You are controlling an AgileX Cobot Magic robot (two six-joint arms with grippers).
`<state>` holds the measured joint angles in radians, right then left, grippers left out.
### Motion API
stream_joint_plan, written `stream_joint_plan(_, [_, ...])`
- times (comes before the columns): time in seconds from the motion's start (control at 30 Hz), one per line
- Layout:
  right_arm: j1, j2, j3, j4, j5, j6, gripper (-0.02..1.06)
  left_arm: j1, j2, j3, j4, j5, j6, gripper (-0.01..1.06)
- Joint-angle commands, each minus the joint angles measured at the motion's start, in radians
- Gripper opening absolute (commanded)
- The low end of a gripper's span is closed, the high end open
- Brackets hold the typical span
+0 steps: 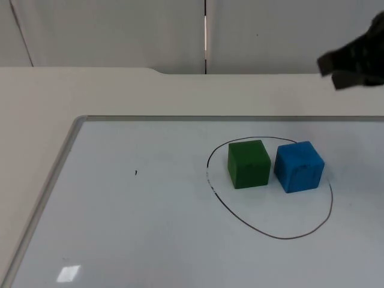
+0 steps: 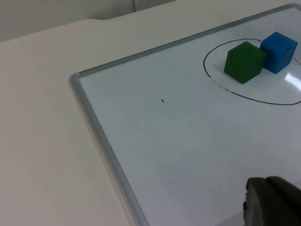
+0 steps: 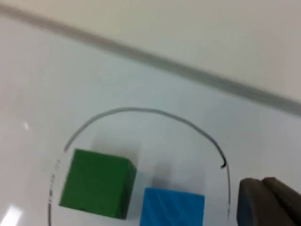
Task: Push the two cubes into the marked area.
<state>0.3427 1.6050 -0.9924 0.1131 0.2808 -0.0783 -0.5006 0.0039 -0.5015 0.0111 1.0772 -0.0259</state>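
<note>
Now both cubes (image 1: 273, 165) sit inside the marked area (image 1: 270, 228), well apart from the right gripper (image 1: 354, 60), whose fingers are shut

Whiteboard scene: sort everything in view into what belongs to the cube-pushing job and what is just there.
Belongs to the job:
- green cube, inside the drawn outline
- blue cube, beside it, also inside
- marked area, a hand-drawn black loop
- right hand, raised above the table's far edge
- left hand, waiting

Just there:
- whiteboard
- small black mark
- table
- partition wall
</note>
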Motion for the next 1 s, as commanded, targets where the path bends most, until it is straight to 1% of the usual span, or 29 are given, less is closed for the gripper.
stream_joint_plan(0.0, [0.002,-0.070,-0.005,-0.006,0.027,0.001,0.00,0.002,-0.004,0.005,0.005,-0.003,0.002,0.00])
stream_joint_plan(0.07, [0.002,-0.101,-0.005,-0.006,0.037,0.001,0.00,0.002,-0.004,0.005,0.005,-0.003,0.002,0.00])
stream_joint_plan(0.23, [0.002,-0.221,-0.002,-0.006,0.101,0.001,0.00,0.002,-0.004,0.005,0.021,-0.003,0.002,0.00])
stream_joint_plan(0.33, [0.002,-0.269,0.015,-0.006,0.108,0.001,0.00,0.002,-0.004,0.005,0.023,-0.003,0.002,0.00])
stream_joint_plan(0.43, [0.004,-0.344,0.075,-0.006,0.106,0.001,0.00,0.002,-0.004,0.005,0.027,-0.003,0.002,0.00])
stream_joint_plan(0.47, [0.004,-0.344,0.075,-0.006,0.106,0.001,0.00,0.002,-0.004,0.005,0.027,-0.003,0.002,0.00])
stream_joint_plan(0.6, [0.004,-0.460,0.190,-0.006,0.106,0.001,0.00,0.002,-0.004,0.005,0.045,-0.003,0.002,0.00])
stream_joint_plan(0.63, [0.004,-0.460,0.190,-0.006,0.106,0.001,0.00,0.002,-0.004,0.005,0.045,-0.003,0.002,0.00])
stream_joint_plan(0.8, [0.004,-0.633,0.333,0.003,0.112,0.001,0.00,0.002,-0.004,0.005,0.045,-0.003,0.002,0.00])
stream_joint_plan(0.83, [0.004,-0.633,0.333,0.003,0.112,0.001,0.00,0.002,-0.004,0.005,0.045,-0.003,0.002,0.00])
stream_joint_plan(0.9, [0.004,-0.708,0.366,0.003,0.134,0.001,0.00,0.002,-0.004,0.005,0.045,-0.003,0.002,0.00])
stream_joint_plan(0.97, [0.004,-0.813,0.391,0.004,0.192,0.001,0.00,0.002,-0.004,0.005,0.045,-0.003,0.002,0.00])
